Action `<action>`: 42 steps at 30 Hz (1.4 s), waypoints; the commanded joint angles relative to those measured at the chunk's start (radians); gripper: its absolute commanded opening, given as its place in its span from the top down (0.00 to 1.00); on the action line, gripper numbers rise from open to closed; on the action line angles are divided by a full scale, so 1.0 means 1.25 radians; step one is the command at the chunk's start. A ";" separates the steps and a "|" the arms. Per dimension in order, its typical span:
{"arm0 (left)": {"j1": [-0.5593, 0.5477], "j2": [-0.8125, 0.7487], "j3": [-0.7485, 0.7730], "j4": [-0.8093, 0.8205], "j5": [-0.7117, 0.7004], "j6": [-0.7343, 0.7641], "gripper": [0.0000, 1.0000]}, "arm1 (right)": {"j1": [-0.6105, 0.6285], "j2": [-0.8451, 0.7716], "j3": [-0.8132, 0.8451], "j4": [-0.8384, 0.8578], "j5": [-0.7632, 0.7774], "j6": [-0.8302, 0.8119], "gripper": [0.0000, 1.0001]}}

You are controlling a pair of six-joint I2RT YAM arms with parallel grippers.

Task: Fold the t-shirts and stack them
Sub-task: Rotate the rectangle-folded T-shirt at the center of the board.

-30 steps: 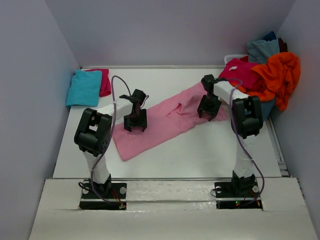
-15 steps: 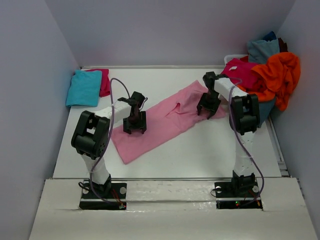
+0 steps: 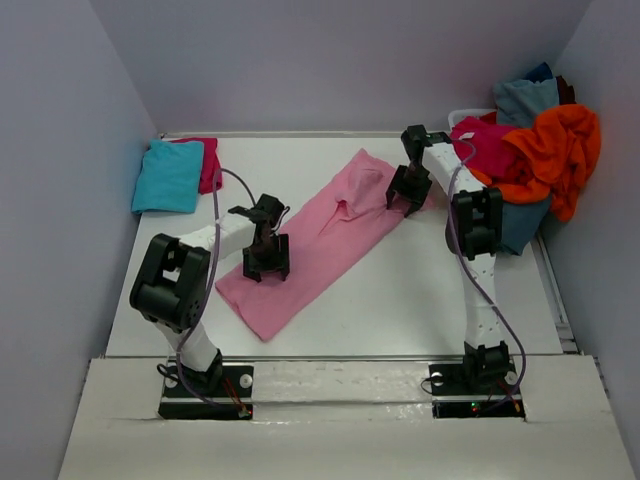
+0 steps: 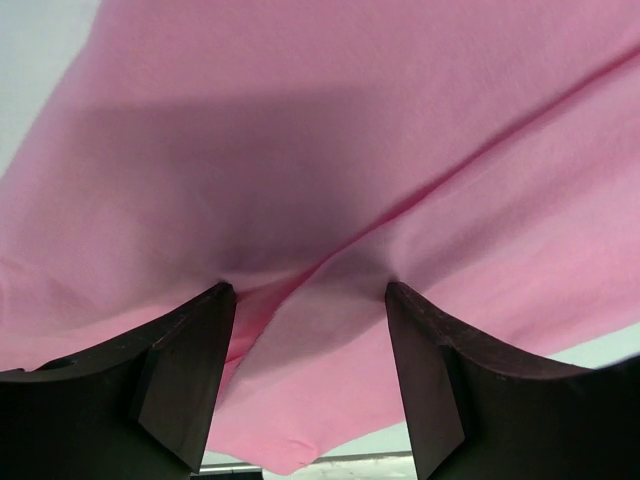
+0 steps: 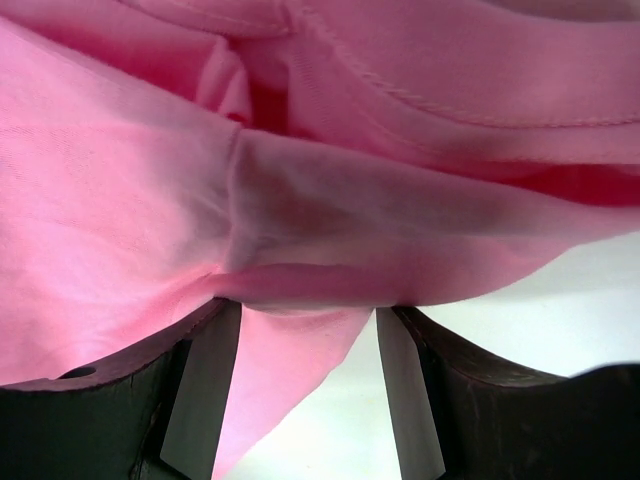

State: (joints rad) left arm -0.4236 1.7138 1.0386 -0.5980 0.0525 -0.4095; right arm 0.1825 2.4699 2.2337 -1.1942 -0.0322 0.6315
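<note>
A light pink t-shirt [image 3: 322, 238] lies spread in a long diagonal band across the table's middle. My left gripper [image 3: 266, 262] presses down on its near left part, jaws wide apart, pink cloth [image 4: 330, 150] puckered between the fingertips [image 4: 185, 375]. At the far right end of the shirt my right gripper [image 3: 408, 190] stands, also open, with a fold of the cloth [image 5: 150, 180] bunched across its tips. Neither pair of jaws is closed on the fabric. A folded turquoise shirt [image 3: 168, 176] rests on a magenta one [image 3: 209, 164] at the far left.
At the far right corner a heap of shirts, orange [image 3: 556, 150], magenta [image 3: 484, 148] and grey-blue [image 3: 524, 100], spills over a white container [image 3: 468, 116]. Grey walls close in the table on three sides. The right arm's elbow [image 3: 478, 222] stands close to the heap.
The pink shirt has swung steeper: its right end went toward the far wall with the right gripper, its left end came nearer with the left gripper. Both jaws stayed open.
</note>
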 commanded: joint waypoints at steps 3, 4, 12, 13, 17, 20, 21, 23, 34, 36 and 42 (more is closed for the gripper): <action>-0.041 -0.046 -0.120 -0.073 0.075 -0.021 0.26 | -0.004 0.058 0.098 0.032 -0.080 -0.049 0.38; -0.050 -0.059 -0.131 -0.073 0.079 -0.023 0.26 | -0.004 0.058 0.102 0.036 -0.094 -0.056 0.38; -0.170 -0.120 -0.187 -0.103 0.148 -0.036 0.27 | 0.014 0.060 0.103 0.069 -0.200 -0.142 0.38; -0.198 -0.129 -0.187 -0.107 0.153 -0.036 0.27 | 0.014 0.062 0.107 0.071 -0.202 -0.150 0.38; -0.253 -0.146 -0.174 -0.123 0.196 -0.033 0.27 | 0.028 0.070 0.113 0.071 -0.215 -0.162 0.38; -0.291 -0.149 -0.132 -0.124 0.256 -0.022 0.27 | 0.028 0.075 0.114 0.072 -0.215 -0.167 0.38; -0.300 -0.149 -0.131 -0.124 0.264 -0.018 0.27 | 0.028 0.075 0.114 0.072 -0.215 -0.168 0.38; -0.321 -0.134 -0.085 -0.124 0.278 -0.010 0.28 | 0.028 0.077 0.116 0.073 -0.214 -0.167 0.37; -0.370 -0.049 0.052 -0.150 0.185 -0.017 0.27 | 0.028 0.038 0.061 0.090 -0.196 -0.181 0.37; -0.370 -0.051 0.039 -0.143 0.185 -0.023 0.27 | 0.028 0.035 0.055 0.091 -0.196 -0.182 0.37; -0.370 -0.069 0.013 -0.136 0.178 -0.044 0.27 | 0.028 0.027 0.046 0.087 -0.196 -0.181 0.37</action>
State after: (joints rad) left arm -0.8883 1.6539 1.0710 -0.7437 0.2985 -0.4419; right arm 0.2092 2.5263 2.3215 -1.1263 -0.2890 0.4328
